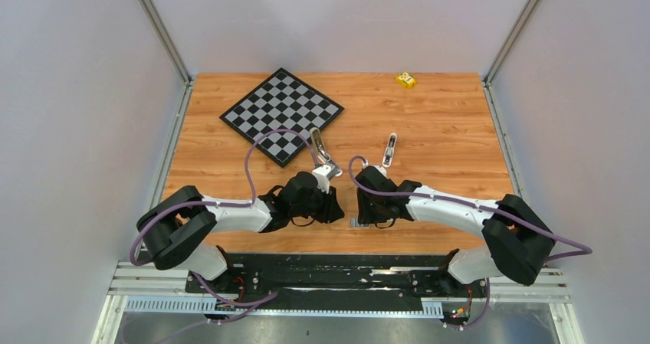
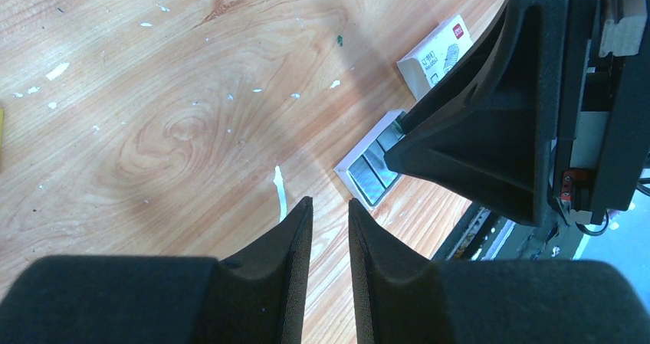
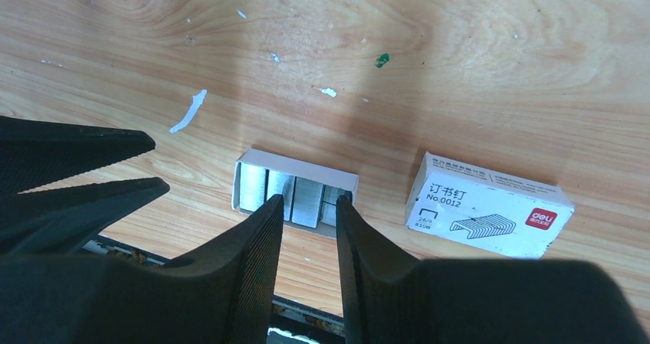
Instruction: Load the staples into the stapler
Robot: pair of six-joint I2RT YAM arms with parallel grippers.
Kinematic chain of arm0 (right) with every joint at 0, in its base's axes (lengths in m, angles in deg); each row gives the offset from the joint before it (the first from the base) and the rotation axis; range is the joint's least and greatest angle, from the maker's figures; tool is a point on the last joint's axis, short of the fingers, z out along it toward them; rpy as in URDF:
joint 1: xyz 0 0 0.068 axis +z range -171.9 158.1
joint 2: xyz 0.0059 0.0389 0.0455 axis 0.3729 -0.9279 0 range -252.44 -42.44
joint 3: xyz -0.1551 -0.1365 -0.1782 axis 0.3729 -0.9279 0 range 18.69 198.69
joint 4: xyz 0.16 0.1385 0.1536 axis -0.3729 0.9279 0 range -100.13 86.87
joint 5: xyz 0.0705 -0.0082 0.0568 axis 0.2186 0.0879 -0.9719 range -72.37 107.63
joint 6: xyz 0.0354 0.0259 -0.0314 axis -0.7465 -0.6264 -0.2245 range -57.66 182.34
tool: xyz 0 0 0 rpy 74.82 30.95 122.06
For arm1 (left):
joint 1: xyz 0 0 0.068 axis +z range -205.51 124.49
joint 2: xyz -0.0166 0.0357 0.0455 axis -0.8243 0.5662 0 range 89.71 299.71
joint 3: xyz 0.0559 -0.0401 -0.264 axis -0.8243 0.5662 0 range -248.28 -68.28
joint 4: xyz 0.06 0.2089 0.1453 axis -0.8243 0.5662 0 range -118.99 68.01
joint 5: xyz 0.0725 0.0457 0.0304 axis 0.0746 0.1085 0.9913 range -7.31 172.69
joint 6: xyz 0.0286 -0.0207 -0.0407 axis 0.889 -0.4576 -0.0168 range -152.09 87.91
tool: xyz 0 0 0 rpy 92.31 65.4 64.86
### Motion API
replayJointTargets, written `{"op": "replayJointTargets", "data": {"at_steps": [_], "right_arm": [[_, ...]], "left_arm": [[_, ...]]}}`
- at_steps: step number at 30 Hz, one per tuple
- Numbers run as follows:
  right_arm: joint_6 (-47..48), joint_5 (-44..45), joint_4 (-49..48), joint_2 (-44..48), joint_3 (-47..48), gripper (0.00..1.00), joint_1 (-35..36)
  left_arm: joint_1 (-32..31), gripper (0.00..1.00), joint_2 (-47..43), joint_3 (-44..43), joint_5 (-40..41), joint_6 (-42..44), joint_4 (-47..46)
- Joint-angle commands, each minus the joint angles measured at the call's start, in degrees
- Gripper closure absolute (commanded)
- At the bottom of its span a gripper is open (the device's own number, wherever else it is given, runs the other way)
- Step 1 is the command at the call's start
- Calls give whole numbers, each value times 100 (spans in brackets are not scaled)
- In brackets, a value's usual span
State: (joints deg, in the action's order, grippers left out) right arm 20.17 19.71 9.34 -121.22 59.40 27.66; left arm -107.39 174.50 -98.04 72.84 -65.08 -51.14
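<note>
1. Silvery-grey staples: several ridged strips lie side by side in a shallow white tray. The tray is open at the top and rests flat on the table close to its near edge.
2. Right gripper: it points down over the near rim of the tray. Its jaws stand a little apart, and strips show in the gap between them. Whether the pads press on a strip cannot be told.
3. Left wrist view of the same tray: the strips show at its near end, and one black finger of the right gripper reaches to its far end.
4. Left gripper: it sits just beside the tray, on the tray's left, over bare wood. Its jaws are parted by a narrow slit, and wood grain shows through.
5. White box: it is labelled, printed with a staple drawing, and closed. It lies flat near the tray without touching it, to the tray's right in the right wrist view.
6. Table: the top is wood-grained, with small white flecks beyond the tray.
7. Chessboard: it is turned diamond-wise on the far left part of the table.
8. Yellow block: it sits at the far edge, well apart from the tray.
</note>
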Motion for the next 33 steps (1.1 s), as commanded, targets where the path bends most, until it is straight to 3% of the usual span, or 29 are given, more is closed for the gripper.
{"op": "replayJointTargets", "data": {"at_steps": [1, 22, 33], "right_arm": [[83, 165, 139, -83, 96, 65, 106], [82, 607, 537, 28, 244, 76, 224], [17, 681, 426, 356, 152, 76, 238]], "left_arm": [[29, 74, 69, 49, 38, 43, -57], [29, 74, 111, 39, 10, 20, -88], [29, 74, 138, 32, -1, 11, -101]]}}
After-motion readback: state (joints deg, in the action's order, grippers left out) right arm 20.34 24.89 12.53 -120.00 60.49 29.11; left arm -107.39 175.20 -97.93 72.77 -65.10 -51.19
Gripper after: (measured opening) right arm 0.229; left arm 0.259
